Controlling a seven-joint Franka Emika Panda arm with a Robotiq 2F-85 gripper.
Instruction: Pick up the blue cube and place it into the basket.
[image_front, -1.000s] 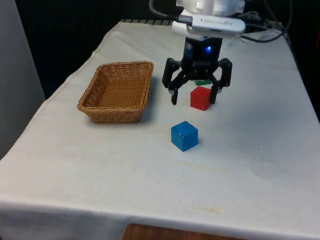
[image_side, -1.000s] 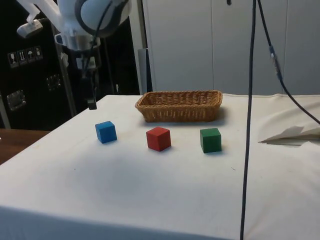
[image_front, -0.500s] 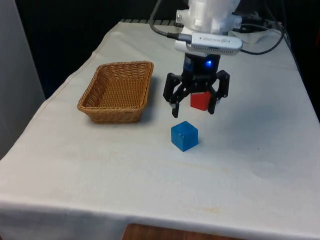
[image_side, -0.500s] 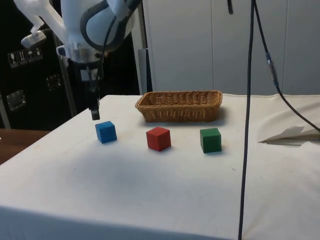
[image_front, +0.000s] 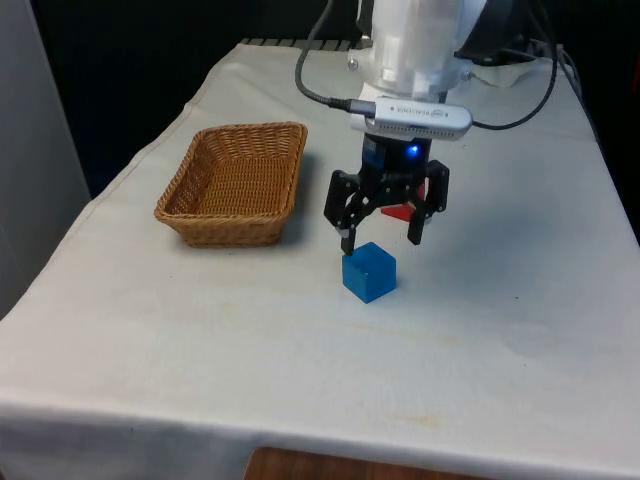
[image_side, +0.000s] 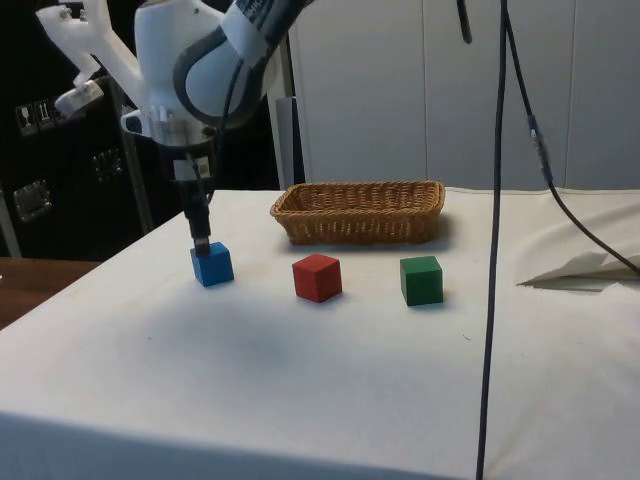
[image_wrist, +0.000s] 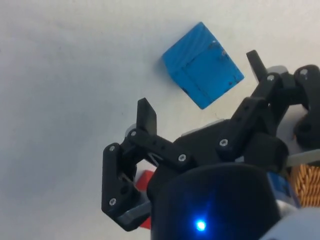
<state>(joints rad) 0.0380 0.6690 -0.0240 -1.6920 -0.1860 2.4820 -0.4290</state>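
In the front view, the black gripper hung at the frame's centre with its two fingers spread apart, grasping nothing, its tips just above and slightly behind the blue cube, a smooth, sharp-edged block resting on the bench under its white cloth. The red cube showed partly between the fingers, farther back. The woven wicker basket, rectangular with sloping sides, sat in the left half of the frame, well apart from the blue cube. In the side view, the gripper pointed straight down in the left part of the frame, its tip right at the top edge of the blue cube; the red cube and green cube stood in a row toward the right, with the basket behind them. In the wrist view, the blue cube lay turned cornerwise on the cloth beyond the splayed fingers, not touching them.
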